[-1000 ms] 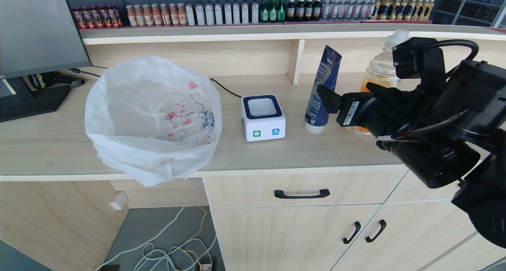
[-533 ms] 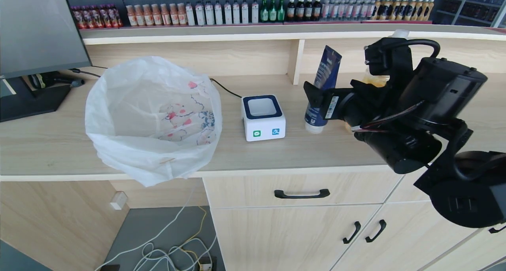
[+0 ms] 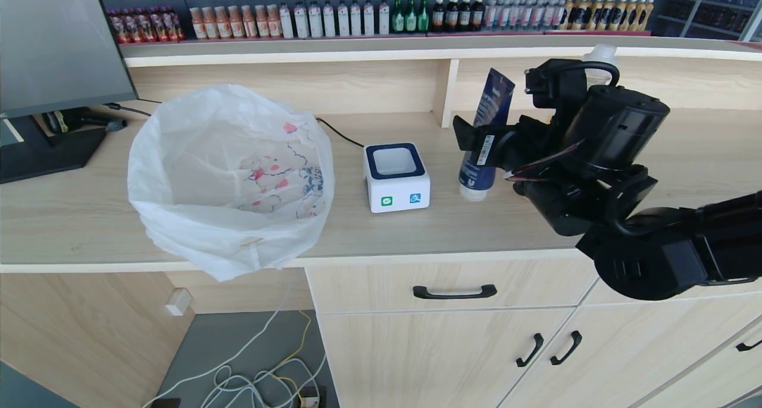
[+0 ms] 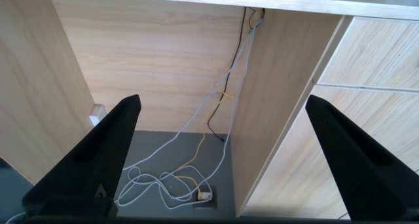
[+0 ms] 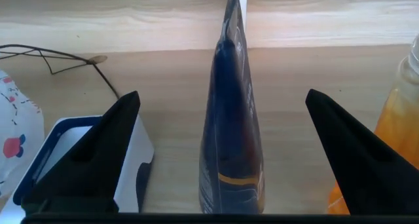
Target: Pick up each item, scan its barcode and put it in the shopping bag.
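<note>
Right gripper (image 5: 219, 103) spread wide, squared up on the blue tube (image 5: 229, 152) straight ahead — upright on the worktop (image 3: 357, 232) (scanner (image 3: 397, 184) just beside) — lined up between its fingers.

Scanner (image 3: 396, 177): on the table (image 3: 71, 217), midway along; taken as clock centre, 12 toward the back wall.
Shopping bag (image 3: 229, 176): at 9 o'clock, just beside the scanner, sagging over the table's front edge.
Tube (image 3: 485, 137): at 3 o'clock, near the scanner, upright.
Right pincer (image 3: 476, 141): at 3 o'clock, fingers spread, one each side of the tube.
Bottle (image 3: 597, 55): at 2 o'clock, beyond the tube, behind the right arm.
Monitor (image 3: 56, 44): at 10 o'clock, beyond the bag.
Shelf (image 3: 297, 46): at 12 o'clock, above the table, carrying a row of drinks (image 3: 381, 16).
Cables (image 3: 250, 378): on the floor, at 7 o'clock, below the bag.
</note>
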